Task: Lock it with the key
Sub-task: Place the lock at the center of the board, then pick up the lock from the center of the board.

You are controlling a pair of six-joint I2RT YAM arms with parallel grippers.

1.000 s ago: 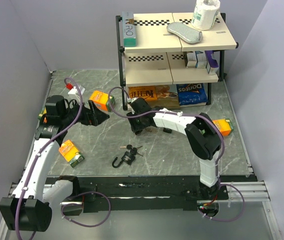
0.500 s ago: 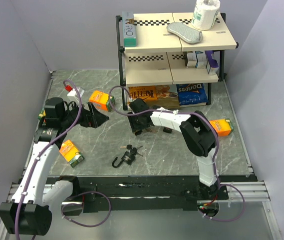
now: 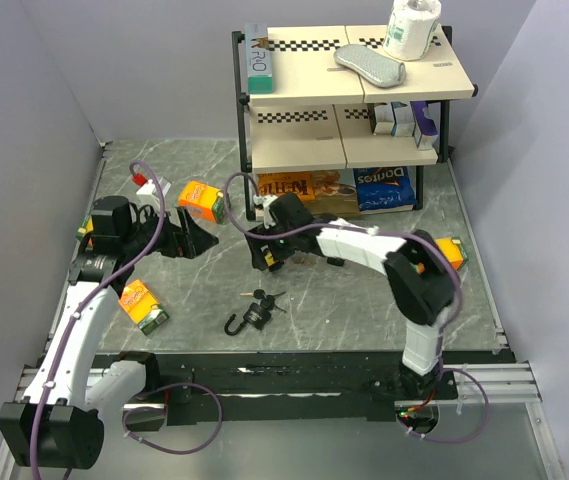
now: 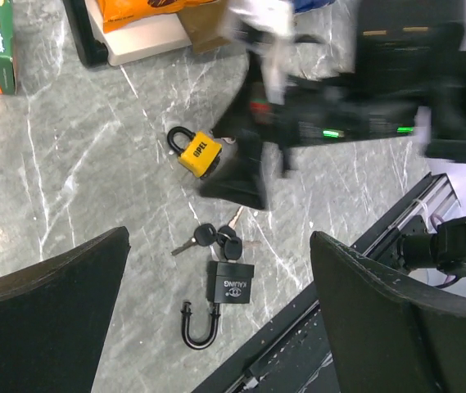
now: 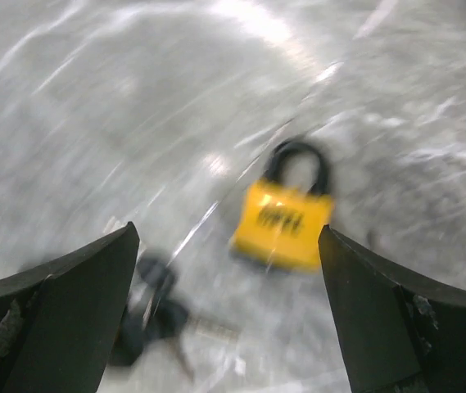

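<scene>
The right gripper [image 3: 265,254] hangs over the yellow padlock with its fingers apart and empty. The left gripper [image 3: 202,238] is apart too. The black padlock [image 4: 231,282] lies open on the table [image 3: 334,300], just beside the keys. The right gripper probably needs to go down and pinch the keys.

Grey marbled surface [image 3: 364,300]. Lying mid-way: yellow padlock [image 4: 197,153], shackle closed; just beside, keys [image 4: 216,237], then black padlock [image 4: 231,283], shackle open. Orange: left carton [image 3: 142,305], far carton [image 3: 202,200], right carton [image 3: 447,252]. At back, standing shelf rack [image 3: 304,75].
</scene>
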